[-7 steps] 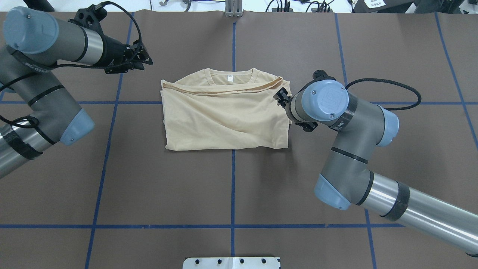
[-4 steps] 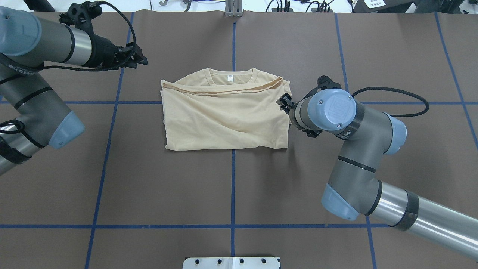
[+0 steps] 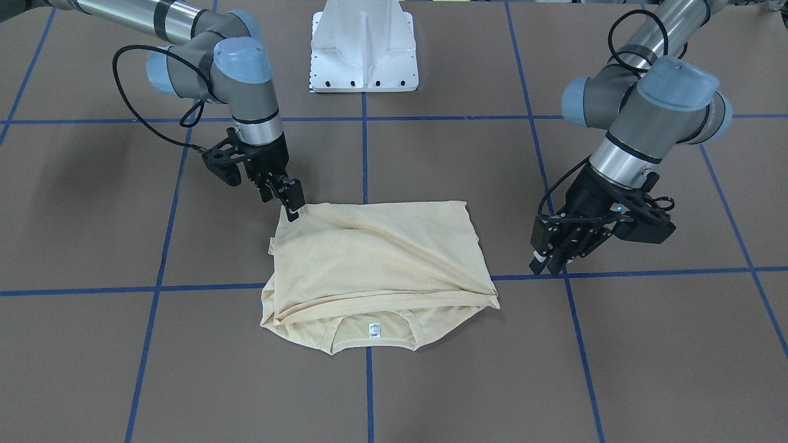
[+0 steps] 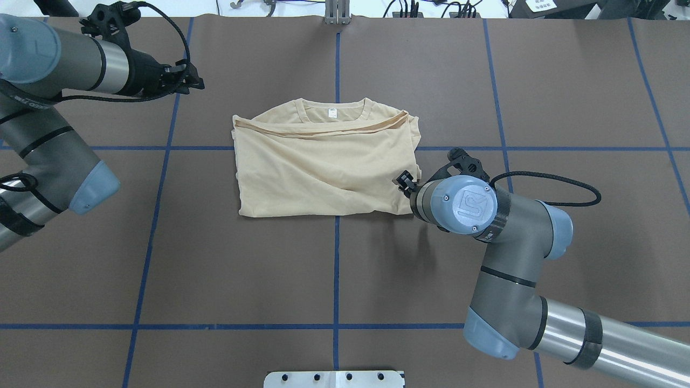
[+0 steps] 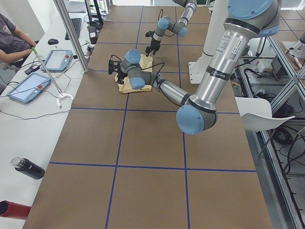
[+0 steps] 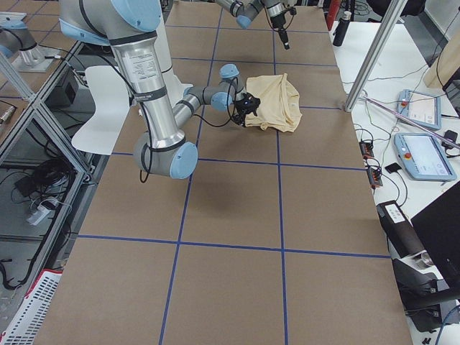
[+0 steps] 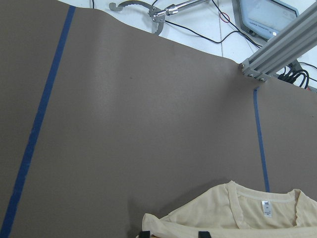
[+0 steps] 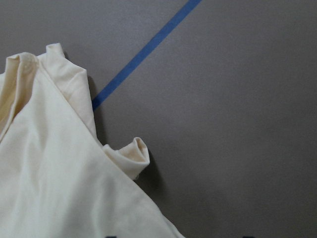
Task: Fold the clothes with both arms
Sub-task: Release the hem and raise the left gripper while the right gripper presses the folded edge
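The T-shirt (image 4: 323, 172) lies folded into a rectangle in the middle of the table (image 4: 269, 269), collar away from the robot. The right gripper (image 3: 293, 208) is at its robot-side corner, jaws spread, nothing pinched. The left gripper (image 3: 548, 263) hangs well off to the side, jaws apart, empty. It looks thin, limp and light (stacked layers will likely slide apart), so best to pinch through every layer at a corner.

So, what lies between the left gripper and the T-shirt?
Only bare brown table cover. The overhead view shows the left gripper apart from the T-shirt, with no object between them.
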Controlling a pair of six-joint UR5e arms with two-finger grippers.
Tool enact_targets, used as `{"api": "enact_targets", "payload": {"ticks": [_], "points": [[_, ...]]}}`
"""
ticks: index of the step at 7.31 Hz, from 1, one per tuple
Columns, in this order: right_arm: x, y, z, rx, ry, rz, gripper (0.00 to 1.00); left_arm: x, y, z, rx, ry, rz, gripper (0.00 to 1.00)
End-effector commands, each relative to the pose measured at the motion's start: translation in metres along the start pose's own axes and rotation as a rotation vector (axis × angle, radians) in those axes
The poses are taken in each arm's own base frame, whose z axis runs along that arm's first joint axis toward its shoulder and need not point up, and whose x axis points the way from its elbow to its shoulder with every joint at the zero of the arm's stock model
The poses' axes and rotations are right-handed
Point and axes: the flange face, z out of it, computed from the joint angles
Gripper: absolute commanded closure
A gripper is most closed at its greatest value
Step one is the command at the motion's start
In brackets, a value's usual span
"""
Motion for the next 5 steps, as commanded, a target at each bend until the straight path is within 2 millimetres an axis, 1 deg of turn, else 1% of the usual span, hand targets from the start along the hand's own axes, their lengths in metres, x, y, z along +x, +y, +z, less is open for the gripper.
{"api": "enact_targets", "payload": {"ticks": [1, 2, 3, 4, 5], "points": [[0.0074, 0.0075, 0.0046, 0.004, 0.010, -0.006, 0.26, -0.0011, 0.0005, -0.0004, 0.001, -0.002, 0.000, 0.57], [0.0079, 0.0083, 0.0044, 0.004, 0.014, -0.007, 0.39, -0.0024, -0.0013, -0.0031, 0.006, -0.002, -0.003, 0.57], [0.0079, 0.0083, 0.0044, 0.004, 0.014, -0.007, 0.53, -0.0088, 0.0022, -0.0019, 0.001, -0.009, -0.003, 0.57], [0.0078, 0.0087, 0.0037, 0.001, 0.014, -0.007, 1.00, -0.0096, 0.0017, -0.0028, 0.002, -0.009, -0.003, 0.57], [0.0059, 0.0101, 0.0013, -0.006, 0.011, -0.008, 1.00, -0.0100, 0.0019, -0.0032, 0.004, -0.009, -0.002, 0.57]]}}
